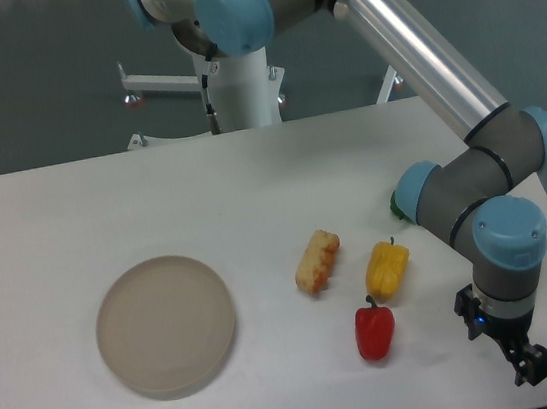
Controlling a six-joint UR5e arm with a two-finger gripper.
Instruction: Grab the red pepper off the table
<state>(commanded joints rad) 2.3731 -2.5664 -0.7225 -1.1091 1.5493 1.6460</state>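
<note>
The red pepper (pixel 375 330) lies on the white table (pixel 251 187), glossy, with its dark stem pointing up toward the yellow pepper. My gripper (pixel 528 365) hangs at the lower right, well to the right of the red pepper and apart from it. Its dark fingers point down near the table's front right edge. Nothing shows between them, and whether they stand open or shut cannot be told from this angle.
A yellow pepper (pixel 386 268) sits just above the red one. An orange-yellow corn-like piece (pixel 317 261) lies to its left. A round beige plate (pixel 165 326) rests at the left. A dark green item (pixel 396 205) peeks out behind the arm's elbow.
</note>
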